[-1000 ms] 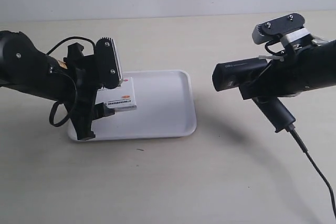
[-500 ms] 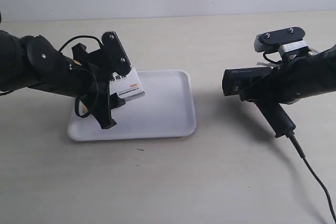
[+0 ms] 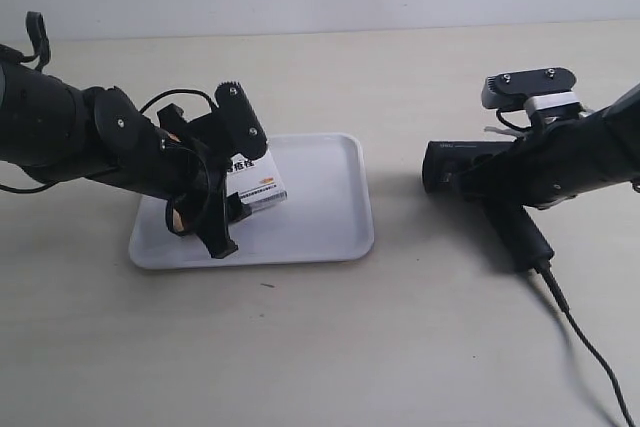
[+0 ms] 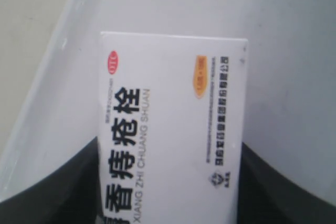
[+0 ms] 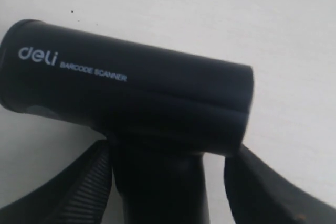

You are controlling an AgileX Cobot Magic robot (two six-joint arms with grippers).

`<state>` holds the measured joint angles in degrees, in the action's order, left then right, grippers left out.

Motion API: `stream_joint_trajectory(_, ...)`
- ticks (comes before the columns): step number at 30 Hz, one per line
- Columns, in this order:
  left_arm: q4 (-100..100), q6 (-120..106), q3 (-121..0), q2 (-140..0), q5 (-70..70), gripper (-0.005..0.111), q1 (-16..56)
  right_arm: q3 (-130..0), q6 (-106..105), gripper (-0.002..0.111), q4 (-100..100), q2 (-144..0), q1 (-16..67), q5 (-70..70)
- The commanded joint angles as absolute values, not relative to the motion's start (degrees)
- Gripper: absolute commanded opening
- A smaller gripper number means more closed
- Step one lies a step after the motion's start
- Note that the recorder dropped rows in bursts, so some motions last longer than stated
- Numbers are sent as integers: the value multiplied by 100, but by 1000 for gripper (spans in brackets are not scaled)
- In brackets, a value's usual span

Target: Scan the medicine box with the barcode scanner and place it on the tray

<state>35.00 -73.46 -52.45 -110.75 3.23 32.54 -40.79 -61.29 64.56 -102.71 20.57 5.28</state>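
Note:
The medicine box (image 3: 258, 179), white with dark lettering and an orange mark, hangs tilted low over the white tray (image 3: 330, 217). The arm at the exterior view's left holds it. In the left wrist view the medicine box (image 4: 168, 124) fills the middle, with my left gripper (image 4: 170, 192) shut on it, a black finger on each side, and the tray (image 4: 294, 51) behind. My right gripper (image 5: 168, 182) is shut on the handle of the black barcode scanner (image 5: 131, 87). The barcode scanner (image 3: 470, 169) is low over the table at the exterior view's right, its head facing the tray.
The scanner's thin black cable (image 3: 590, 347) trails over the beige table toward the front right corner. The tray's rim (image 3: 368, 232) lies between the two arms. Bare table (image 3: 300, 347) spreads in front of the tray.
The left arm has lowered and tilted the medicine box down toward the tray. The right arm has lowered the scanner toward the table.

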Motion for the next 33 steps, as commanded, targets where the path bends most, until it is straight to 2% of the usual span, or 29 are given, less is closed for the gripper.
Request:
stream_joint_trajectory(1,3545,-7281,-5279,-11064,362,36,3270,-4106,-6136,43,6453,-10409,2070,498)
stream_joint_trajectory(5,3432,-7310,-5279,-11064,570,61,3270,-4106,-6124,54,6496,-10396,2070,498)
stream_joint_trajectory(11,3359,-7323,-5279,-11028,526,102,3270,-4106,-6134,82,6749,-10194,2070,653)
stream_joint_trajectory(12,3359,-7323,-5279,-10984,477,105,3270,-4106,-6146,85,6731,-10080,2070,734)
stream_joint_trajectory(18,3363,-7162,-5279,-10300,771,105,3270,-4106,-6019,86,5951,-9023,2070,1161)
stream_joint_trajectory(22,3363,-6811,-5279,-9520,1297,105,3270,-4094,-4778,86,4673,-7878,2070,1381)
stream_joint_trajectory(24,3399,-6689,-5279,-9060,1606,105,3270,-4094,-3764,82,3842,-7223,2070,1663)
stream_joint_trajectory(26,3553,-6678,-5279,-8635,1833,102,3270,-4094,-2990,74,3330,-6653,2070,1965)
stream_joint_trajectory(29,3798,-6678,-5238,-8155,2168,87,3270,-4024,-2529,54,3050,-5807,2070,2374)
stream_joint_trajectory(31,3974,-6678,-5179,-7905,2261,68,3270,-3820,-2541,39,3087,-5199,2070,2425)
stream_joint_trajectory(33,4217,-6678,-5089,-7726,2239,43,3270,-3497,-2541,25,3141,-4578,2070,2308)
